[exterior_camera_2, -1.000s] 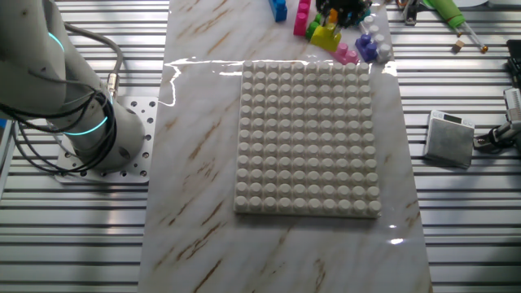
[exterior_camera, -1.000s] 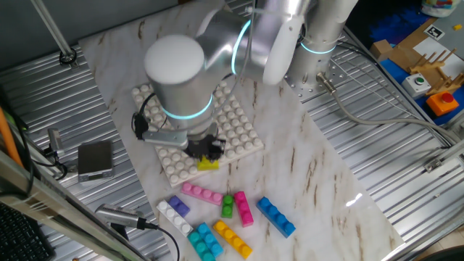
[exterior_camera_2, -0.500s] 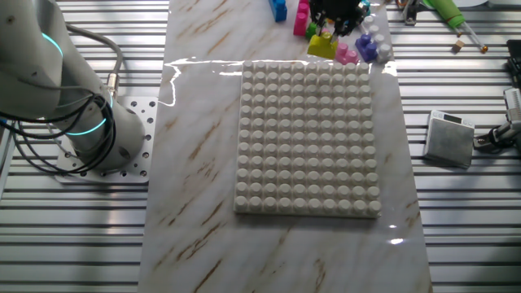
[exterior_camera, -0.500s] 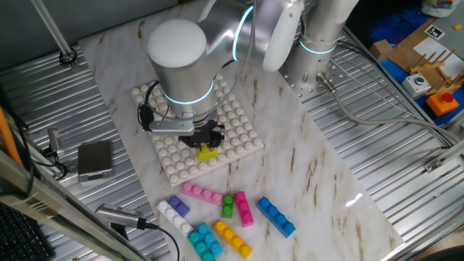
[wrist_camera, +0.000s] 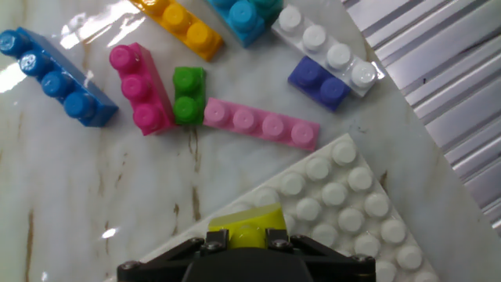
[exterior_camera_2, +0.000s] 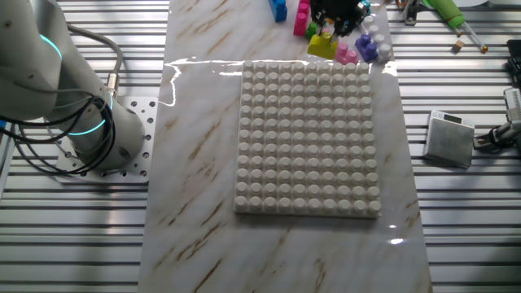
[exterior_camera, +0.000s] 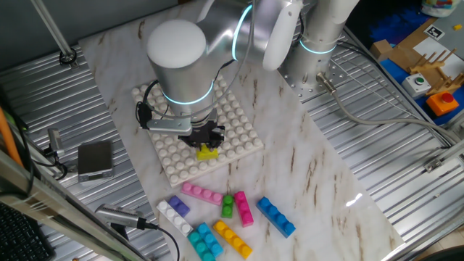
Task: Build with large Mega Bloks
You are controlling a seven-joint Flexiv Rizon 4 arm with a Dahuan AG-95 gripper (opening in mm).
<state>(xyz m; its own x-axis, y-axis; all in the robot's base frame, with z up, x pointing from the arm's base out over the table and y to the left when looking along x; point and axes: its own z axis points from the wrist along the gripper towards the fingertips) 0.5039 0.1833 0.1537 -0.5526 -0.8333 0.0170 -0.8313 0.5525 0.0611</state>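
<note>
The black two-finger gripper [exterior_camera: 206, 138] is clamped on a short yellow studded plastic brick [exterior_camera: 209, 152] and holds it over the near edge of the white studded plastic baseplate [exterior_camera: 235, 119]. The hand view shows the yellow brick [wrist_camera: 244, 225] pinched between the black fingers, over the corner region of the baseplate [wrist_camera: 344, 196]; whether it touches the studs cannot be told. In the other fixed view the yellow brick [exterior_camera_2: 322, 45] sits under the gripper [exterior_camera_2: 336, 11], just past the far edge of the baseplate [exterior_camera_2: 308, 138].

The baseplate lies on the marble-patterned table [exterior_camera: 304, 181]. The loose bricks lie in a cluster on the table in front of the baseplate. A long pink brick [wrist_camera: 261, 124] lies nearest the plate, with a short green brick [wrist_camera: 188, 94] touching its end and a magenta brick [wrist_camera: 141, 88] beside the green one. A long blue brick [wrist_camera: 55, 77] lies apart from these on the far side of the magenta one. A purple brick and a white brick [wrist_camera: 329, 59] lie near the table's edge, an orange-yellow brick [wrist_camera: 182, 25] and a cyan brick [wrist_camera: 246, 14] lie beyond. A small grey metal box [exterior_camera: 95, 159] rests on the ribbed metal surface beside the table.
</note>
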